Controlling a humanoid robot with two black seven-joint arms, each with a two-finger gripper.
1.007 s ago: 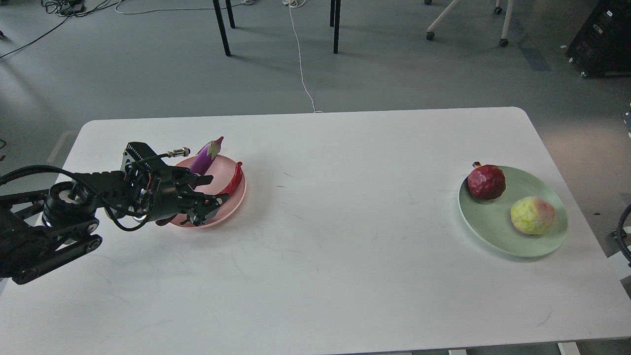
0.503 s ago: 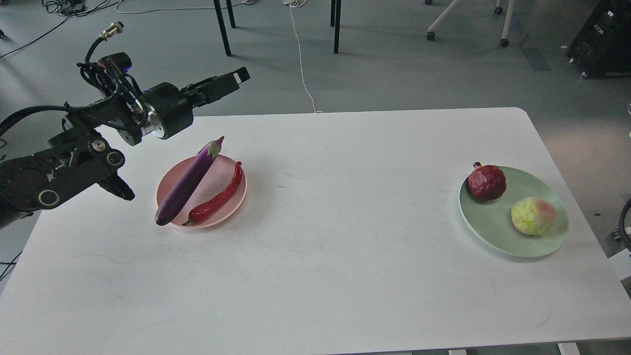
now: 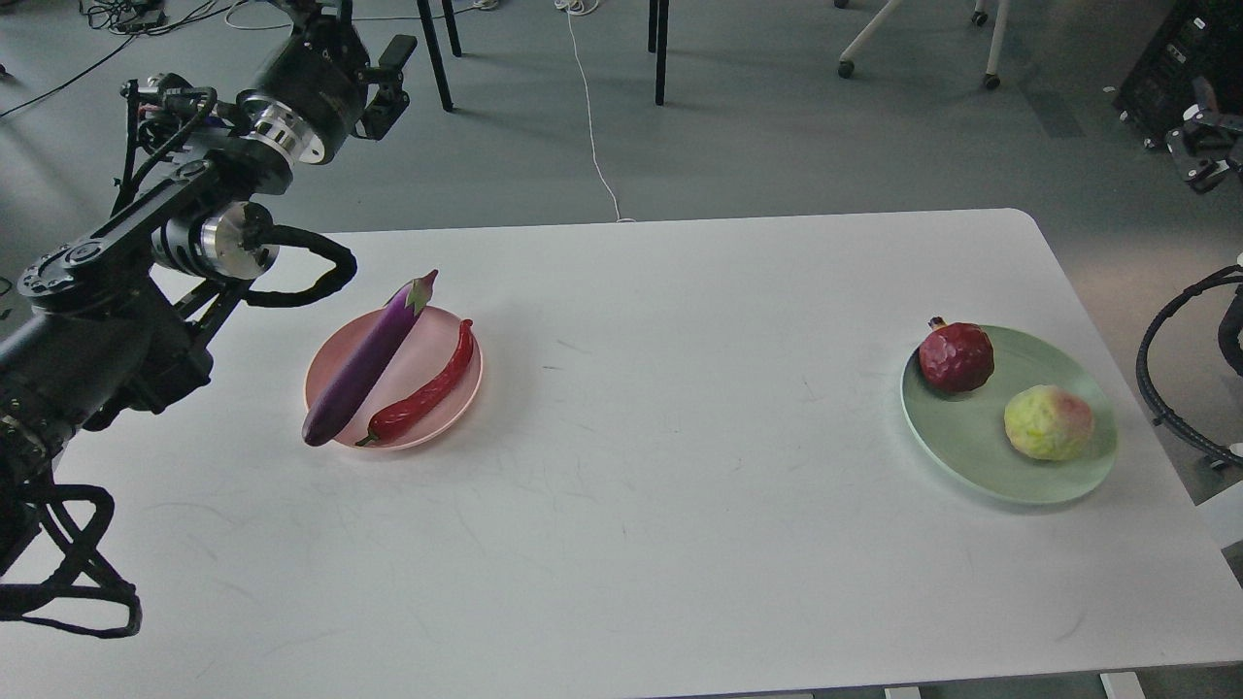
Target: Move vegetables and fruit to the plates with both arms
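Observation:
The purple eggplant (image 3: 367,361) and the red chili pepper (image 3: 427,388) lie side by side on the pink plate (image 3: 416,357) at the table's left. The dark red pomegranate (image 3: 957,357) and the bumpy yellow-green fruit (image 3: 1047,422) sit on the mint green plate (image 3: 981,456) at the right. My left gripper (image 3: 388,78) is raised high beyond the table's far left edge, open and empty, well away from the pink plate. My right gripper (image 3: 1204,155) shows only partly at the right edge, too little to tell its state.
The white table (image 3: 660,505) carries only the two plates. Black looped cables of my right arm (image 3: 1160,388) hang off the table's right edge. Table legs, chair wheels and a white cord are on the floor beyond the far edge.
My left gripper let go over the pink plate, rose, and swung up and back beyond the table's far left corner. My right arm's parts came into view at the right edge.

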